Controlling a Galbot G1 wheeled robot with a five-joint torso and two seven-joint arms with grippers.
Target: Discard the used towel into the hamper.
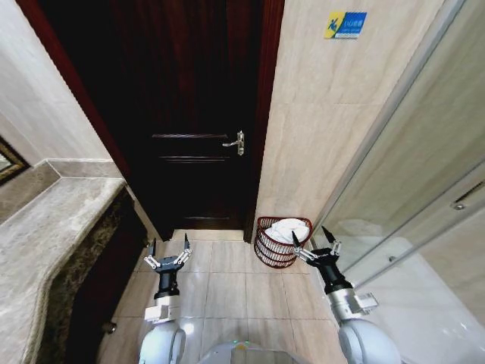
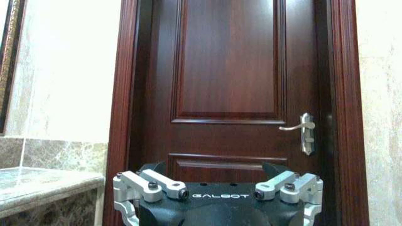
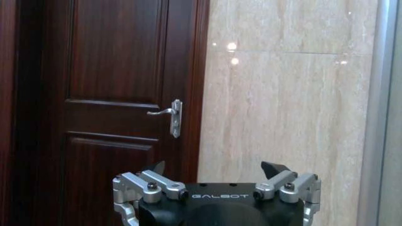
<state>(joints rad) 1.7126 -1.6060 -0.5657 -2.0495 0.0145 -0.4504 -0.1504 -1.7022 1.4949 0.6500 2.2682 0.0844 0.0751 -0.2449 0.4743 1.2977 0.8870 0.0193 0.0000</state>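
The hamper (image 1: 271, 254), a small round reddish-brown open-weave basket, stands on the floor against the beige wall, right of the door. A white towel (image 1: 288, 229) lies bunched inside it, rising just above the rim. My right gripper (image 1: 311, 236) hangs open and empty beside the hamper's right edge, its left fingertip overlapping the rim in the head view. My left gripper (image 1: 170, 244) is open and empty over the floor tiles, well to the hamper's left. Each wrist view shows its own spread fingers, the left gripper (image 2: 215, 167) facing the door and the right gripper (image 3: 215, 165) facing the door frame and wall.
A shut dark wooden door (image 1: 189, 114) with a metal handle (image 1: 236, 142) is straight ahead. A marble counter (image 1: 45, 227) runs along the left. A glass shower partition (image 1: 409, 189) closes off the right. Beige floor tiles (image 1: 227, 284) lie between the arms.
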